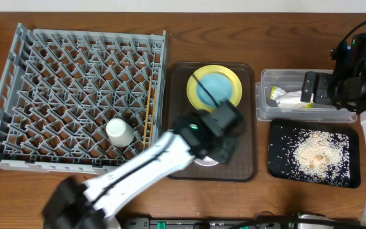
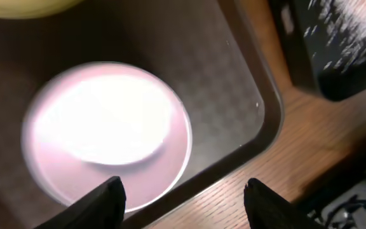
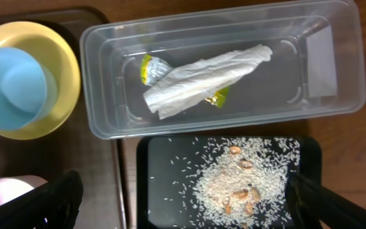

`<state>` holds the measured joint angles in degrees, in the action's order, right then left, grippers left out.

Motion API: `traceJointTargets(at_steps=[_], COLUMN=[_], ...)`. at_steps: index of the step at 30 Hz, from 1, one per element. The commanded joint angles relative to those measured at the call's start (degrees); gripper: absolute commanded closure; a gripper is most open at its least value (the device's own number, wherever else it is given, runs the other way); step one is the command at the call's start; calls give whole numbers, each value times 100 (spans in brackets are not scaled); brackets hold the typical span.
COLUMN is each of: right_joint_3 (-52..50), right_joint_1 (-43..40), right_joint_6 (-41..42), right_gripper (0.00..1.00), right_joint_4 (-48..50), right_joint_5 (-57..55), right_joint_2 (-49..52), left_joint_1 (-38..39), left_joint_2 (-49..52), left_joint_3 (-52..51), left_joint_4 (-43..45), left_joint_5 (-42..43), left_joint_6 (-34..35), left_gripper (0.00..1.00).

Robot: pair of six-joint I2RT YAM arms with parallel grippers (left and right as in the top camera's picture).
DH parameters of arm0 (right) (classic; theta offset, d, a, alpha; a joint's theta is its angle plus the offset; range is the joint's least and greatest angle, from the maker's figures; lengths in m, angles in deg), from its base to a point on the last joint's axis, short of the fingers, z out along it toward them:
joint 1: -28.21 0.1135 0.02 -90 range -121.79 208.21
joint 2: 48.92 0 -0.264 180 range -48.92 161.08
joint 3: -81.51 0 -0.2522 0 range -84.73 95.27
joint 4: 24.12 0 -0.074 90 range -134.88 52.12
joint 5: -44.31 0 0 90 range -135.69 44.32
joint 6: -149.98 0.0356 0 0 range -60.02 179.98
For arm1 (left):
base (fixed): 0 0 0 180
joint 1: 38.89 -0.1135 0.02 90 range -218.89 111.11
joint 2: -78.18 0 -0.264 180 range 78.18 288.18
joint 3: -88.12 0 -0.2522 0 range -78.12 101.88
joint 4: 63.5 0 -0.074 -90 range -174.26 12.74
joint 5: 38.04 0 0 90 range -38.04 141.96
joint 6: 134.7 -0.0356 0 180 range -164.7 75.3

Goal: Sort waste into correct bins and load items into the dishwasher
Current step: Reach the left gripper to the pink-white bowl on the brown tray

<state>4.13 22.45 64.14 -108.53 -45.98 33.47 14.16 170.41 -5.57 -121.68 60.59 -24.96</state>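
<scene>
The white bowl (image 2: 107, 133) sits on the brown serving tray (image 2: 259, 133). My left gripper (image 2: 183, 205) hovers open over the bowl's near rim, holding nothing; overhead it is at the tray's front (image 1: 224, 147). The yellow-green plate (image 1: 232, 77) with the light blue bowl (image 1: 213, 90) on it stands at the tray's back. The white cup (image 1: 120, 131) and chopsticks (image 1: 149, 117) are in the grey rack (image 1: 18, 83). The napkin (image 3: 202, 73) and wrapper (image 3: 150, 65) lie in the clear tub (image 3: 227, 121). Rice scraps (image 3: 234, 178) lie on the black tray (image 3: 164, 152). My right gripper (image 3: 189, 210) is open and empty above the clear tub's right end.
The rack fills the left of the wooden table, and the serving tray (image 1: 246, 127) lies between it and the two bins. The right arm's body (image 1: 354, 76) hangs over the tub's right end. The left arm (image 1: 138, 172) crosses the table's front edge.
</scene>
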Motion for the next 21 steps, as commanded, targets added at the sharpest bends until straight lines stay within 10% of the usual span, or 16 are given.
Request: traceJointTargets(at_steps=[1, 21], right_joint_3=[4, 4], right_joint_1=[-59, -57], right_joint_6=[72, 72], right_gripper=[1, 1], right_joint_4=[-4, -4], right_joint_5=[13, 13], right_joint_2=[13, 13], left_joint_1=[334, 461], left_joint_2=[544, 1628], left_joint_3=[-24, -24], left_joint_4=[177, 640], left_joint_5=[-205, -496], left_joint_6=[118, 157], left_gripper=[41, 71])
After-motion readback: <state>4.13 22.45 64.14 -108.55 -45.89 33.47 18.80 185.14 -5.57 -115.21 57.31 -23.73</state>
